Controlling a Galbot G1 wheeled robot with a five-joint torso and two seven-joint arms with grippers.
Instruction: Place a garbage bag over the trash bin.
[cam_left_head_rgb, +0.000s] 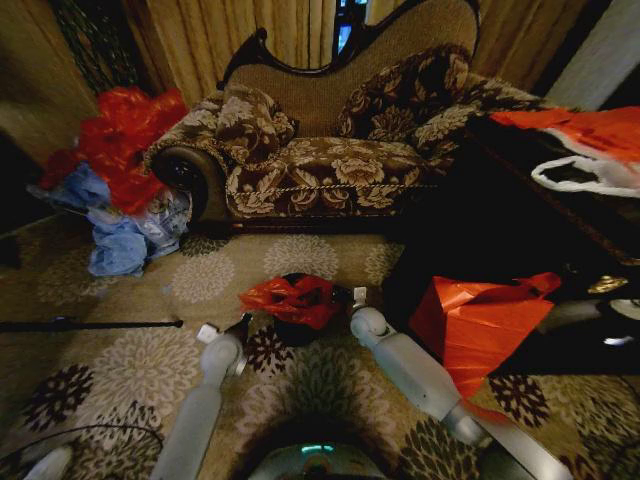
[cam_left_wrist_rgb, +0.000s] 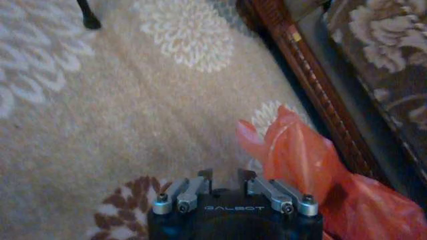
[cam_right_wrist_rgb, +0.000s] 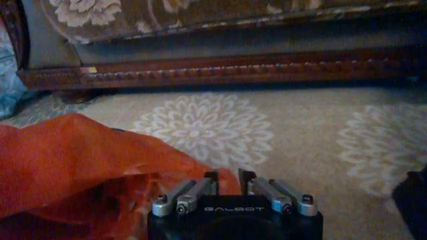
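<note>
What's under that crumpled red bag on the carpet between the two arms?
The red bag lies over a black bin; only a dark part of the bin shows below, beside and behind it. Its inside and most of its rim are covered. The left pincer and right pincer flank it.

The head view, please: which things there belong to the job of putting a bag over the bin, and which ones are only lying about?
Job:
- garbage bag, draped on the bin
- trash bin, mostly hidden under it
- left gripper and right gripper, either side of the bin

Lying about:
- heap of red and blue bags left of the sofa
- large red-orange sheet on the right
- red-orange bag with white handles, far right
</note>
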